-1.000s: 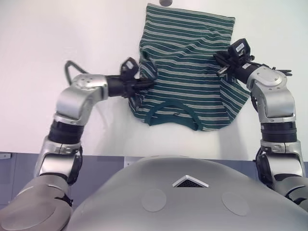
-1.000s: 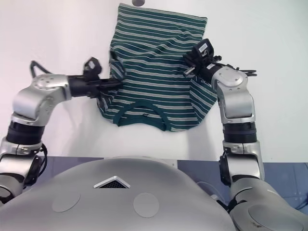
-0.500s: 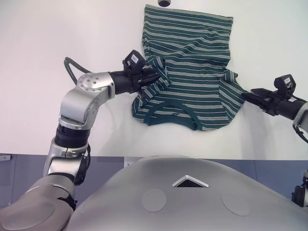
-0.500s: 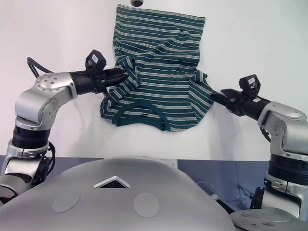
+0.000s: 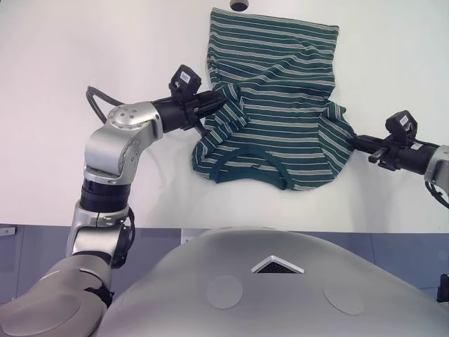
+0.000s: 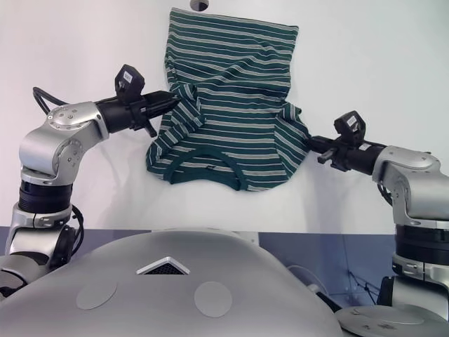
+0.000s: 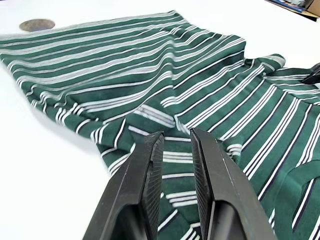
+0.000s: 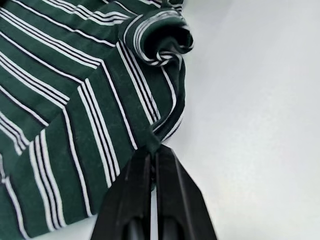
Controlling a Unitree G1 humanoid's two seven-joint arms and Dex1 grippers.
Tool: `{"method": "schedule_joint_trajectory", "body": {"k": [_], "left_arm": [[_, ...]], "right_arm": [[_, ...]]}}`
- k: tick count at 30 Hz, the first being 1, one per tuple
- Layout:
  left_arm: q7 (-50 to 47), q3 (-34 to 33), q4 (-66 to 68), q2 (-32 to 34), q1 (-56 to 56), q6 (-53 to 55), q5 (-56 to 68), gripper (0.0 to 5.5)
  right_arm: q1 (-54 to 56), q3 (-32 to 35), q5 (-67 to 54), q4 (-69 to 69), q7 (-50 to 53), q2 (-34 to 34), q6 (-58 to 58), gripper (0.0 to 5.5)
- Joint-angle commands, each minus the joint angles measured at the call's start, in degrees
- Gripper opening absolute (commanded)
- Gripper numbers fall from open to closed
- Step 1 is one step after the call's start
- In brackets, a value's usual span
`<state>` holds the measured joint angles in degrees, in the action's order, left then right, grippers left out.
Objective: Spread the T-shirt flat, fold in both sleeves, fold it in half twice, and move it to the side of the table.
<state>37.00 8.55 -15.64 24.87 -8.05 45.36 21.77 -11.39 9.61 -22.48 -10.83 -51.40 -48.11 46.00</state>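
T-shirt (image 5: pixel 273 105) lies rumpled on the counter, mid-width. Right tool (image 5: pixel 354 140) is clenched on the sleeve edge. Left tool (image 5: pixel 219 104) is at the other sleeve, grip open. Risk: a one-sided pull drags the whole shirt sideways, or the cloth slips free.

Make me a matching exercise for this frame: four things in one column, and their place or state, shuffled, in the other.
Things:
1. left claw
2. right claw
3. collar
4. dark round spot

Place or state:
A. shut on the T-shirt at its edge
B. open, over striped cloth
C. at the shirt's end nearest the robot
D. on the table, just past the shirt's far hem

Pairs: 1-B, 2-A, 3-C, 4-D
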Motion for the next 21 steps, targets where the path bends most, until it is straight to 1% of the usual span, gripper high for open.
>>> {"method": "schedule_joint_trajectory", "body": {"k": [1,3,5,6,8,10,11,12,13,15,17,19,21], "left_arm": [[-0.3,-0.7,0.9,1.0,0.6,-0.9,-0.7,0.94],[-0.4,-0.5,1.1,0.8,0.3,-1.1,-0.6,0.94],[-0.4,-0.4,1.6,0.2,-1.0,-1.1,-0.4,0.94],[-0.1,-0.1,2.2,0.1,-1.7,-1.3,-0.5,0.94],[0.4,0.3,3.3,0.4,-2.7,-1.9,-1.0,0.94],[-0.1,-0.5,3.3,0.5,-3.3,-4.3,-1.7,0.94],[0.0,-0.9,2.5,0.8,-3.5,-5.5,-1.9,0.94],[0.2,-1.1,1.7,1.2,-3.5,-7.0,-2.3,1.15],[1.0,-0.3,0.6,2.8,-3.0,-9.0,-3.8,1.23],[3.2,1.7,-1.0,6.6,-1.4,-14.0,-7.5,1.65],[6.7,3.2,-0.6,11.7,0.7,-20.4,-11.6,2.03],[11.7,4.5,1.7,18.6,2.6,-32.2,-17.1,2.41],[15.5,5.6,4.6,23.9,3.9,-42.5,-21.6,2.77]], "right_arm": [[2.3,-0.3,-3.5,-9.9,-2.4,-4.1,3.9,0.02],[4.1,-3.1,-4.2,-14.8,-3.2,-5.3,5.2,0.02],[8.1,-7.6,-3.6,-16.1,-2.1,-4.4,6.2,0.02],[10.6,-10.3,-3.5,-16.2,-1.2,-2.8,7.0,0.02],[14.6,-17.8,-1.1,-15.2,1.0,0.6,7.2,0.02],[15.9,-22.6,0.9,-12.4,3.8,4.0,8.0,0.02],[15.6,-24.4,2.2,-11.1,4.8,4.6,7.7,0.31],[15.4,-25.4,2.7,-10.4,5.2,4.9,7.6,0.47],[15.0,-26.2,3.0,-10.8,5.2,4.7,7.3,0.64],[14.4,-25.9,2.5,-12.8,4.8,4.4,6.7,1.06],[13.3,-22.1,0.3,-17.3,2.3,2.4,3.9,1.46],[11.5,-16.0,-0.6,-19.7,-1.5,-2.0,-0.8,1.54],[9.4,-12.9,2.9,-18.3,-4.3,-6.2,-9.8,1.54]]}}
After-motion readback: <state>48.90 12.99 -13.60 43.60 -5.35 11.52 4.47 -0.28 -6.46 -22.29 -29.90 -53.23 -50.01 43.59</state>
